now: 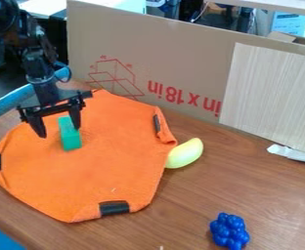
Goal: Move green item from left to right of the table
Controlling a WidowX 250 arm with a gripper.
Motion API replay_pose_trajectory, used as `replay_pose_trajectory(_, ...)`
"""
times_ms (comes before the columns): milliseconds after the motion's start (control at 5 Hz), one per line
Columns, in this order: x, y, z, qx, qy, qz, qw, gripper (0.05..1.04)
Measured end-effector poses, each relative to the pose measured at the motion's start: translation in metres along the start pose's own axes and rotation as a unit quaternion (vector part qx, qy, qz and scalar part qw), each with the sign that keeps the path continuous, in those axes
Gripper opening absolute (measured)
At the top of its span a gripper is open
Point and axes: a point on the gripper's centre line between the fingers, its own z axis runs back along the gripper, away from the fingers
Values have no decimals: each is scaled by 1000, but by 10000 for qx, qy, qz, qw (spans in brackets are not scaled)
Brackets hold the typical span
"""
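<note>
The gripper (59, 131) hangs over the upper left of the orange cloth, its two fingers spread apart. A green block (70, 134) lies on the orange cloth (116, 166), just below the gripper, nearer to its right finger (76, 118) as seen in the camera view. The right finger overlaps the block's upper end in the view; whether they touch I cannot tell. Nothing is held. The wooden table (259, 195) extends to the right of the cloth.
A yellow-green curved toy (185, 153) rests at the cloth's right edge. Near the front right is a blue, berry-like cluster (229, 231). A cardboard panel (175, 63) stands along the back, and a whitish strip (294, 154) lies at the right edge.
</note>
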Motion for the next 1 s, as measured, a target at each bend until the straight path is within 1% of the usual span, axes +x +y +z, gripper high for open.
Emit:
replay_pose_trajectory(200, -4, -6, -12, 80, 50, -125, 9999, 1001)
replay_pose_trajectory(400, -6, -1, -21, 189, 148, -61, 9997, 959)
replay_pose_trajectory(600, -5, -2, -23, 203, 201, -77, 9996, 691)
replay_pose_trajectory(800, -6, -3, -22, 167, 247, -155, 9994, 613)
replay_pose_trajectory(1000, -11, -4, -21, 118, 384, -165, 9991, 613)
